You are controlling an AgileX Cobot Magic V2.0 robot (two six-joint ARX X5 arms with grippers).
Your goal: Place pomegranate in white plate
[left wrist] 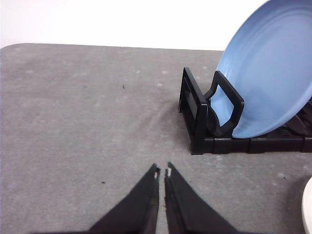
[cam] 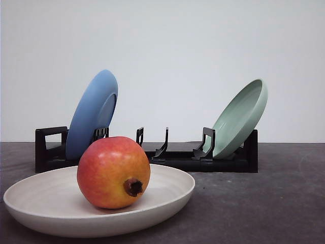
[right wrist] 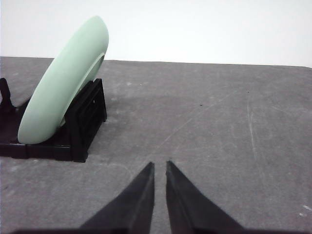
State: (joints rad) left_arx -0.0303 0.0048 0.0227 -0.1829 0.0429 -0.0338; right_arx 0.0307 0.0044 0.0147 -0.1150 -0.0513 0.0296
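Note:
The pomegranate [cam: 113, 172], red fading to orange-yellow with a brown crown stub facing the camera, rests inside the white plate [cam: 51, 203], which lies flat on the dark table at the front left. A sliver of that plate's rim [left wrist: 308, 204] shows in the left wrist view. My left gripper [left wrist: 162, 171] hovers over bare grey table beside the rack's end, its fingers nearly touching and holding nothing. My right gripper [right wrist: 159, 165] is likewise shut and empty over bare table, apart from the rack.
A black dish rack [cam: 172, 152] stands behind the white plate. A blue plate [cam: 94, 114] leans in its left slots and a pale green plate [cam: 241, 117] in its right slots. Both plates tilt to the right. A plain white wall is behind.

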